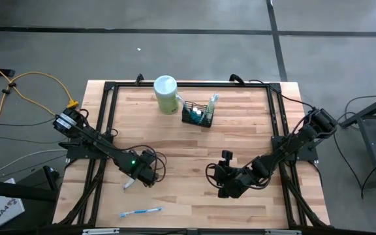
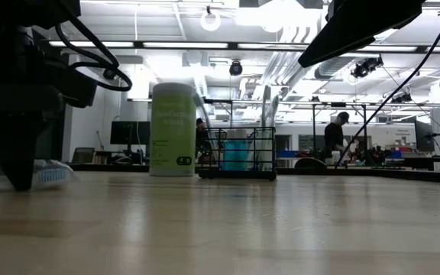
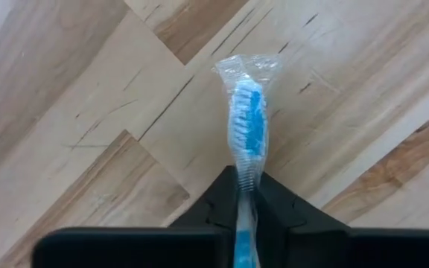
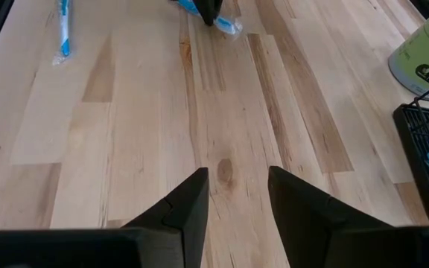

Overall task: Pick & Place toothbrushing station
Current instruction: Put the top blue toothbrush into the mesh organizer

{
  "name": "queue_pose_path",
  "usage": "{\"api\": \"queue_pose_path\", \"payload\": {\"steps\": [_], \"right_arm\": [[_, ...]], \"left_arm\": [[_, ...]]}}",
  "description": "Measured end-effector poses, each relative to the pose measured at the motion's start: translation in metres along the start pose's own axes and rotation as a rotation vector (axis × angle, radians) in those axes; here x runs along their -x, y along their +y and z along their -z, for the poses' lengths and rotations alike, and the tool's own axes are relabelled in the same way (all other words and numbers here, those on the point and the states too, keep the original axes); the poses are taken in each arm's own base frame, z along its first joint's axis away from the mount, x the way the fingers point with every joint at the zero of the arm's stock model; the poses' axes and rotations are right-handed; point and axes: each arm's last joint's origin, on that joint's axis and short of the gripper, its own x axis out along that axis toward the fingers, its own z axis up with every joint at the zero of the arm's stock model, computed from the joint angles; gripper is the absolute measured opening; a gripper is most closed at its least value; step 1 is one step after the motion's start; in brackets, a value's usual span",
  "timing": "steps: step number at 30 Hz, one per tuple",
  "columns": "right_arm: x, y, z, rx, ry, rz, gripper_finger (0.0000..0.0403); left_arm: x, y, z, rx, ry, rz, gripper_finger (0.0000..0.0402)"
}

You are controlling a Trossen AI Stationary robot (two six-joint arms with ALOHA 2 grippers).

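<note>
The wire basket (image 1: 197, 115) stood at about 12 o'clock on the wooden table (image 1: 240, 130), near the far edge, with a pale green canister (image 1: 166, 94) just beside it toward 10 o'clock. From table height the basket (image 2: 237, 154) showed blue items standing inside, right of the canister (image 2: 173, 130). The left gripper (image 1: 130, 181) sat low at about 8 o'clock of the table's centre, jaws clenched on a wrapped blue toothbrush (image 3: 247, 134); its wrist camera showed the two fingers (image 3: 218, 201) pinched against the handle with the bristle end in clear wrapping sticking out over the boards. A second wrapped toothbrush (image 1: 141, 211) lay flat near the front edge at about 7 o'clock, well apart from the basket. The right gripper (image 1: 226, 189) waited at about 5 o'clock, jaws parted and grasping nothing; its own camera showed bare wood between the fingers (image 4: 188, 205), and the basket's corner (image 4: 427, 160) off to one side.
</note>
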Motion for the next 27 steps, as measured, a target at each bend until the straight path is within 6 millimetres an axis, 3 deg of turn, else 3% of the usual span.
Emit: {"api": "queue_pose_path", "payload": {"steps": [22, 27], "right_arm": [[0.0, 0.0, 0.0, 0.0, 0.0, 0.0, 0.0133], [0.0, 0.0, 0.0, 0.0, 0.0, 0.0, 0.0133]], "left_arm": [[0.0, 0.0, 0.0, -0.011, 0.011, 0.016, 0.0002], [0.011, -0.003, -0.002, -0.014, -0.041, 0.073, 0.0001]]}}
